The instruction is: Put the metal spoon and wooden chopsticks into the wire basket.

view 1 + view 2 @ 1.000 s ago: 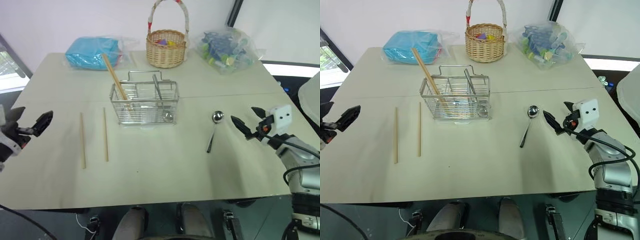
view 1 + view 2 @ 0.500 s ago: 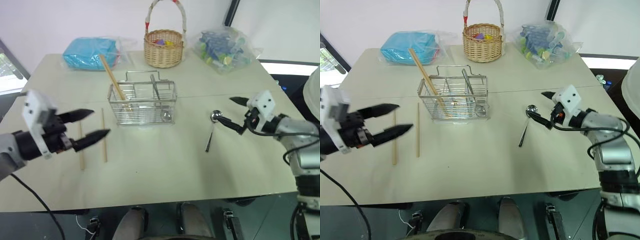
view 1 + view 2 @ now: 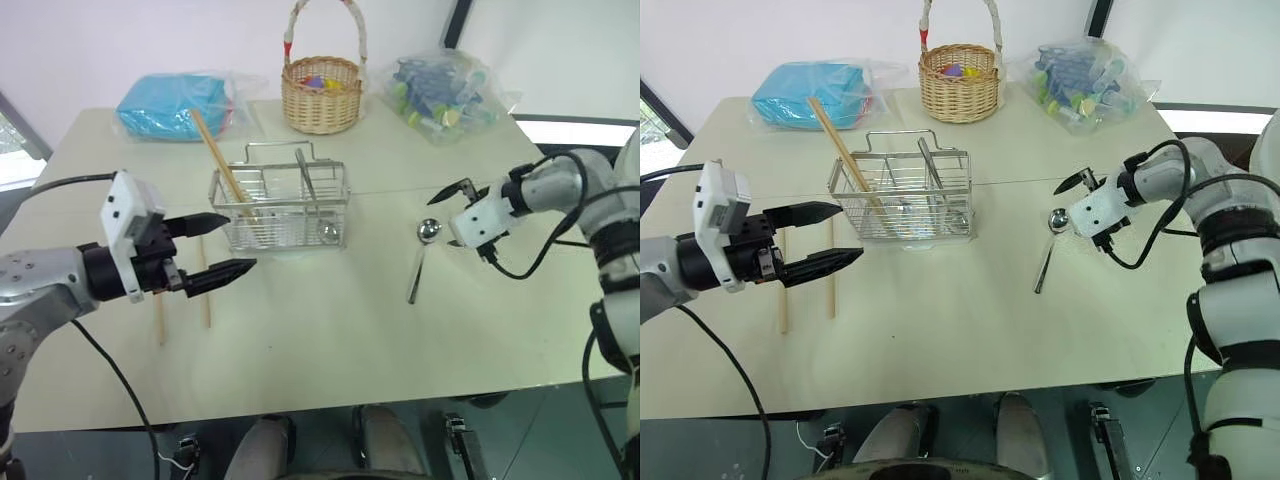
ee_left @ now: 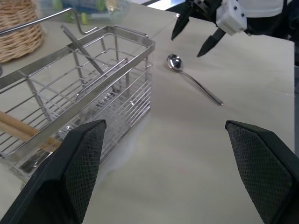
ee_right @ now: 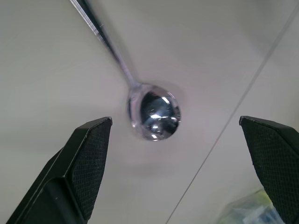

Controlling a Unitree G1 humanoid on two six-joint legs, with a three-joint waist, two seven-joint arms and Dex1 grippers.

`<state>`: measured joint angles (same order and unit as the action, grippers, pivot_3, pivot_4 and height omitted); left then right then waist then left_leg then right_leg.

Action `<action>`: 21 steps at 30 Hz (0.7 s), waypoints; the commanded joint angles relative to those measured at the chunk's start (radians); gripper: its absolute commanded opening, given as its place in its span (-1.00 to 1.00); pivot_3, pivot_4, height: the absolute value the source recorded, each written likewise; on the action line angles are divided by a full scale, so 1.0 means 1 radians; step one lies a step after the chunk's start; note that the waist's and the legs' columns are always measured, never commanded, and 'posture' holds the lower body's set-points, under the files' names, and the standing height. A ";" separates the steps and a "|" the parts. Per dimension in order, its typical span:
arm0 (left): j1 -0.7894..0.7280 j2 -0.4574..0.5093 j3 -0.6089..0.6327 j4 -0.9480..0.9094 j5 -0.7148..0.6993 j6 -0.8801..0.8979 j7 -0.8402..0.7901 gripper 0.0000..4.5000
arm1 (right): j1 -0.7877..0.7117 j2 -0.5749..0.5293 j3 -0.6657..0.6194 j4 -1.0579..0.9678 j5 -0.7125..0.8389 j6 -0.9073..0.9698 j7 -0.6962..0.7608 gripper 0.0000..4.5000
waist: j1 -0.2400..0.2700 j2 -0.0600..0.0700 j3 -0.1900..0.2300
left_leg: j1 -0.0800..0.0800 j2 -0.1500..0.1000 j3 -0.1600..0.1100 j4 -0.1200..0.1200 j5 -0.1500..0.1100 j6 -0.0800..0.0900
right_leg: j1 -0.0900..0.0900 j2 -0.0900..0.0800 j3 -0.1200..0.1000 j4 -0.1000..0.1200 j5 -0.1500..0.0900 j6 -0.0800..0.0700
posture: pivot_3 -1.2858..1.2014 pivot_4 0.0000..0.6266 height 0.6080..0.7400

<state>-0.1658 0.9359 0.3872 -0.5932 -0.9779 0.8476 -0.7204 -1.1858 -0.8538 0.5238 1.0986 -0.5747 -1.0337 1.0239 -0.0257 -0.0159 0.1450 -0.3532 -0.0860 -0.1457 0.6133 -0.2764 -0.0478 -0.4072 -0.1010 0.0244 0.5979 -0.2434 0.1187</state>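
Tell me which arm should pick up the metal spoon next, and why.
Right. The right gripper hangs open just above the metal spoon, with the bowl between its fingers in the wrist view. The left gripper is open across the table, near the wooden chopsticks beside the wire basket.

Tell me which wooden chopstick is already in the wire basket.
The chopstick leaning diagonally in the wire basket's left compartment; the other two chopsticks lie flat on the table.
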 commanded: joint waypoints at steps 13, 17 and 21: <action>-0.031 -0.008 0.060 -0.067 -0.117 0.009 0.142 0.92 | -0.151 0.122 0.316 0.150 -0.437 -0.146 -0.451 1.00 | -0.018 -0.001 -0.001 | 0.001 0.000 0.000 0.000 0.000 -0.001 | 0.000 0.001 0.002 0.002 0.000 0.000 | 0.03 -0.52 0.99; -0.038 -0.002 0.060 -0.063 -0.129 0.006 0.160 0.92 | -0.165 0.156 0.349 0.164 -0.474 -0.154 -0.513 1.00 | -0.019 -0.006 -0.003 | 0.002 0.000 0.000 0.001 0.000 -0.001 | 0.001 0.002 0.002 0.003 0.000 0.000 | 0.03 -0.52 0.99; -0.053 0.000 0.057 -0.053 -0.131 0.002 0.172 1.00 | -0.161 0.183 0.369 0.174 -0.488 -0.175 -0.533 0.64 | -0.021 -0.007 -0.005 | 0.005 0.000 0.000 0.001 0.000 -0.001 | 0.002 0.003 0.003 0.004 0.000 0.000 | 0.03 -0.52 0.99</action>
<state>-0.2020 0.9237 0.4148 -0.6400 -1.0995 0.8634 -0.5568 -1.3472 -0.6949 0.8814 1.2666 -1.0596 -1.1917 0.5187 -0.0462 -0.0233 0.1405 -0.3481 -0.0854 -0.1454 0.6140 -0.2763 -0.0493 -0.4047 -0.0976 0.0273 0.6019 -0.2435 0.1184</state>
